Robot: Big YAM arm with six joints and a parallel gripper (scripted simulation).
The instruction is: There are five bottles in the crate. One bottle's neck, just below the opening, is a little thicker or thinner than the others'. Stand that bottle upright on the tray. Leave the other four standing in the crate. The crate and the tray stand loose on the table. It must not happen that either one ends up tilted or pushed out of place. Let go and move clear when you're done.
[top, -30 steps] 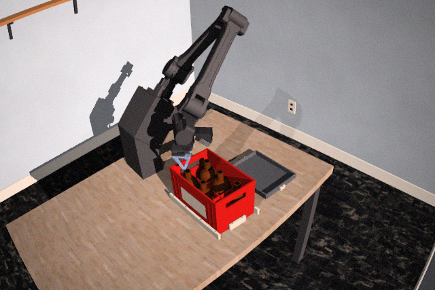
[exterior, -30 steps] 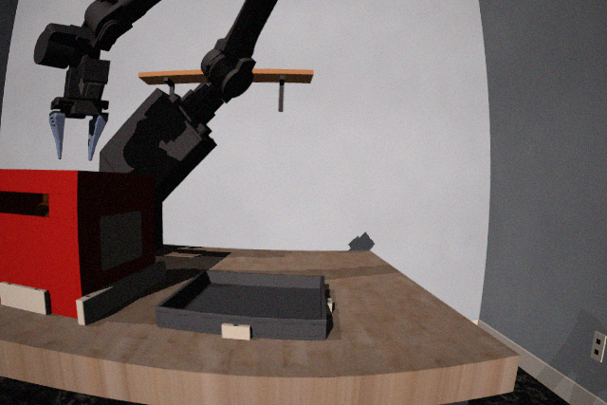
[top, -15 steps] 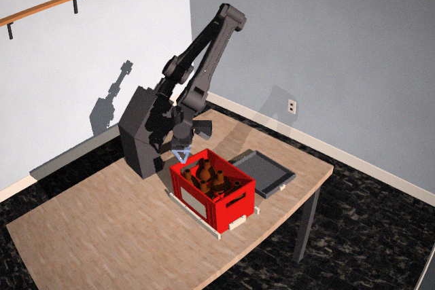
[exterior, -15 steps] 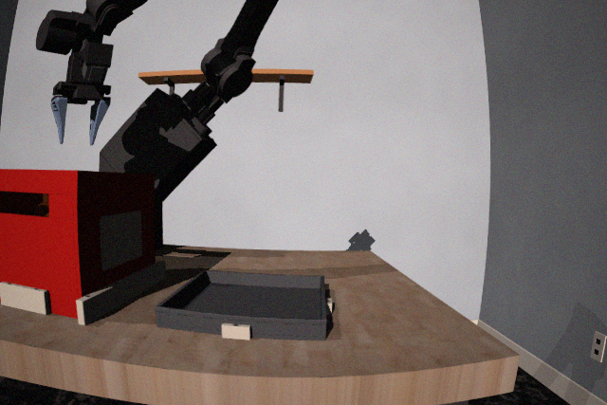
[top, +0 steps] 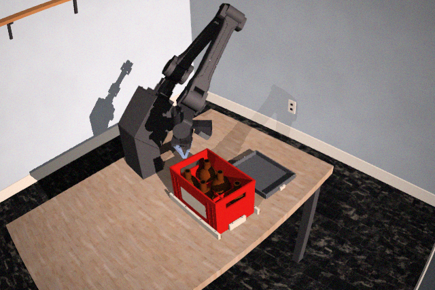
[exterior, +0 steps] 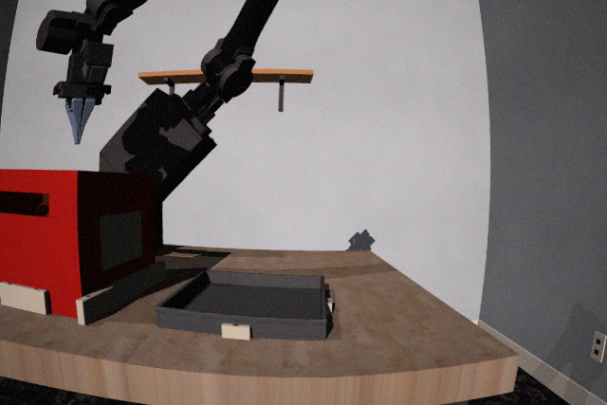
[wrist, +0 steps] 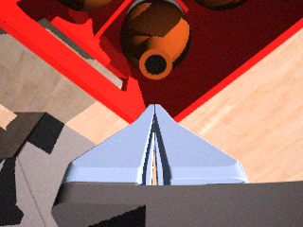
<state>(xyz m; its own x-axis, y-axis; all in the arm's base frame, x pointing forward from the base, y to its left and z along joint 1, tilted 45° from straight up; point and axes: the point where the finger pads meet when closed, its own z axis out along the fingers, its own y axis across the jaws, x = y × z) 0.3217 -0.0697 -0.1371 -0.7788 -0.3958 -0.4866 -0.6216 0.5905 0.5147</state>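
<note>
A red crate [top: 209, 186] stands on the table and holds several brown bottles [top: 205, 171], all upright. My gripper [top: 183, 152] hangs above the crate's back corner, nearest the robot base. Its pale blue fingers are pressed together with nothing between them, as the side view [exterior: 77, 138] shows. In the wrist view the fingertips [wrist: 153, 113] point at the crate's rim, and the nearest bottle [wrist: 154, 38] stands just beyond them in its cell. The dark grey tray [top: 264, 172] lies to the right of the crate and has nothing on it.
The crate sits in a pale wooden frame [top: 196, 216] on the table. The robot's dark base [top: 140, 132] stands behind the crate. A small pale tab [exterior: 235, 330] sits at the tray's front edge. The table's edge runs close to the tray's right side.
</note>
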